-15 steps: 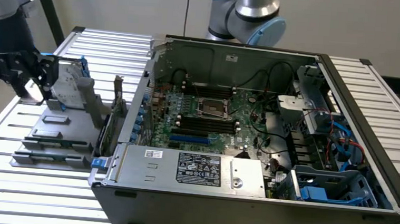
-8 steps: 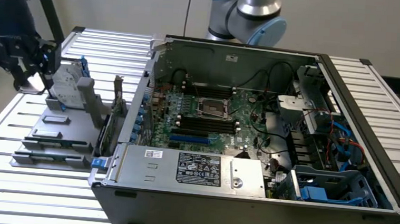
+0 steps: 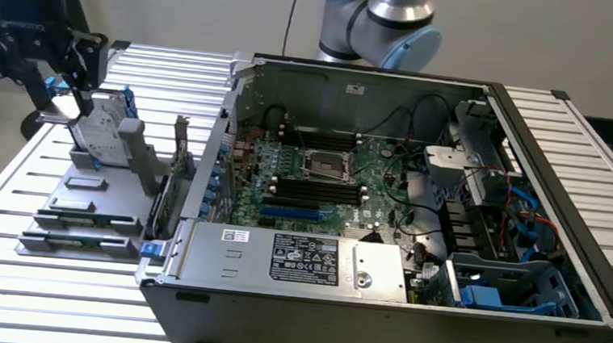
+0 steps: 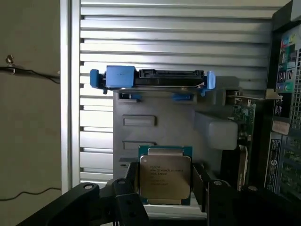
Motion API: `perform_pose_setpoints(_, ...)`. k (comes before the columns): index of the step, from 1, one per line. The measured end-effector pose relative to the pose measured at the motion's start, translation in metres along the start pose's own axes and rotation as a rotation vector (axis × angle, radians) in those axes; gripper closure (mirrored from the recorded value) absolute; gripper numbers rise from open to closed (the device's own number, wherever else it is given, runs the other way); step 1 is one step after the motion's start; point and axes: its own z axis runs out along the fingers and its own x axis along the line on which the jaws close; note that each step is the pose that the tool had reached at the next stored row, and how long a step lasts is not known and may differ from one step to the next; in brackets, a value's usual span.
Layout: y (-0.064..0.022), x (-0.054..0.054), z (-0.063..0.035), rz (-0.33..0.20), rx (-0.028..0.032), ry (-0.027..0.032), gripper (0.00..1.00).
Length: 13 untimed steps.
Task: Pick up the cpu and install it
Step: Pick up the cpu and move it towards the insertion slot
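Black fingers [image 4: 124, 202] of the gripper [image 3: 67, 88] grasp the cpu [image 4: 164, 178] by two opposite edges, its silvery plate facing the wrist camera. The gripper hangs at the far left of the scene, over the grey fixture [image 3: 120, 205]. Just beneath it the hard drive [image 3: 99, 137] stands upright in a blue bracket, and nearer lie two memory sticks [image 3: 85, 221]. Further right a green card [image 3: 181, 159] stands on edge beside the open computer case [image 3: 382, 330], whose left wall rises between the fixture and the motherboard [image 3: 377, 164]. The socket [image 3: 326, 166] sits mid-board, with black cables [image 3: 416, 118] and a blue drive cage [image 3: 514, 287] at the right
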Motion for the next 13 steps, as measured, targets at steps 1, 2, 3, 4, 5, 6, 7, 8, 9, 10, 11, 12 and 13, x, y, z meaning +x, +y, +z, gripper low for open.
perform_pose_setpoints(1, -0.0002, -0.004, -0.0044, -0.001, -0.0015, 0.0007, 0.45)
perform_pose_setpoints(2, -0.0003, -0.007, -0.0089, -0.003, -0.0034, 0.0011, 0.45)
perform_pose_setpoints(3, -0.0004, -0.011, -0.0133, -0.004, -0.0052, 0.0017, 0.45)
perform_pose_setpoints(4, -0.0005, -0.015, -0.0172, -0.005, -0.0069, 0.0024, 0.45)
perform_pose_setpoints(5, -0.0007, -0.019, -0.0210, -0.006, -0.0089, 0.0028, 0.45)
perform_pose_setpoints(6, -0.0008, -0.024, -0.0243, -0.007, -0.0111, 0.0033, 0.45)
perform_pose_setpoints(7, -0.0010, -0.028, -0.0270, -0.008, -0.0135, 0.0036, 0.45)
perform_pose_setpoints(8, -0.0012, -0.033, -0.0295, -0.009, -0.0172, 0.0039, 0.45)
perform_pose_setpoints(9, -0.0013, -0.037, -0.0313, -0.009, -0.0211, 0.0039, 0.45)
perform_pose_setpoints(10, -0.0014, -0.042, -0.0329, -0.010, -0.0256, 0.0038, 0.45)
perform_pose_setpoints(11, -0.0016, -0.046, -0.0342, -0.010, -0.0303, 0.0037, 0.45)
perform_pose_setpoints(12, -0.0017, -0.050, -0.0356, -0.011, -0.0353, 0.0037, 0.45)
perform_pose_setpoints(13, -0.0019, -0.055, -0.0368, -0.011, -0.0403, 0.0036, 0.45)
